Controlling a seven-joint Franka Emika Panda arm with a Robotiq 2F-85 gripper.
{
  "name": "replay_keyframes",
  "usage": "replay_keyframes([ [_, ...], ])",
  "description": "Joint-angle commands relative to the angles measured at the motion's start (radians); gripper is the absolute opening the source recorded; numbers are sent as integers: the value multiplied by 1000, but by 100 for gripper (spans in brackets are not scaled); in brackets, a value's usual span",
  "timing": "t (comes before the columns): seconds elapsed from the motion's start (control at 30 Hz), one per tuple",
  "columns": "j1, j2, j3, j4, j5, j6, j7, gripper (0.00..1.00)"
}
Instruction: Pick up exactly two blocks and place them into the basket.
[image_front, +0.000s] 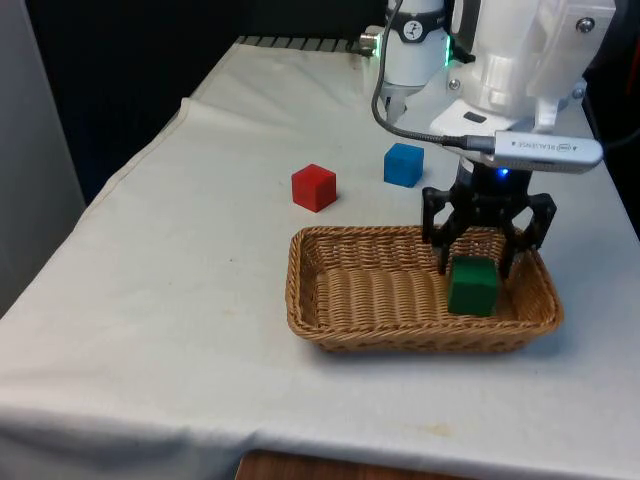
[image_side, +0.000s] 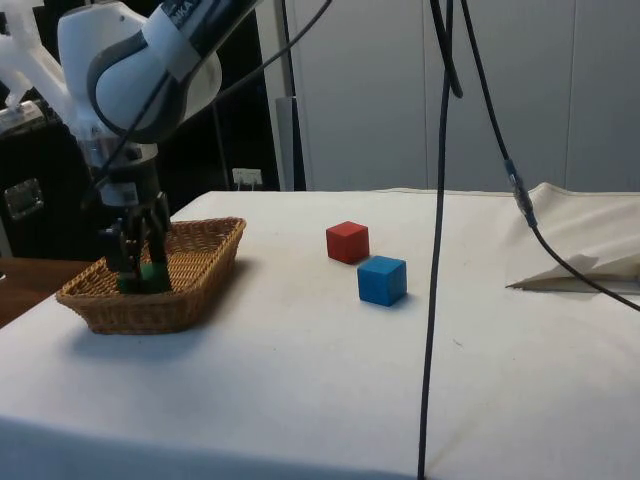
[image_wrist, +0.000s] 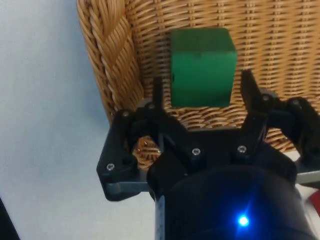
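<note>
Fingers of the gripper (image_front: 479, 262) are closed on the green block (image_front: 472, 286), low in the basket (image_front: 330, 328) at lower right, so lifting straight up looks safest.

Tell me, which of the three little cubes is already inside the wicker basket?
The green block. It sits in the basket gripped between the fingers, while the red block and blue block rest on the cloth.

A white cloth (image_front: 180, 300) covers the table, rumpled at one corner (image_side: 590, 250).
</note>
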Motion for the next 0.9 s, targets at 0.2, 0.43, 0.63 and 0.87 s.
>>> replay_keyframes([
  [0.2,0,-5,-1,-4,0,-1,0,100],
  [0.43,0,-5,-1,-4,0,-1,0,100],
  [0.63,13,-48,-11,-43,-19,5,13,100],
  [0.87,20,-112,-11,-104,-39,8,25,100],
])
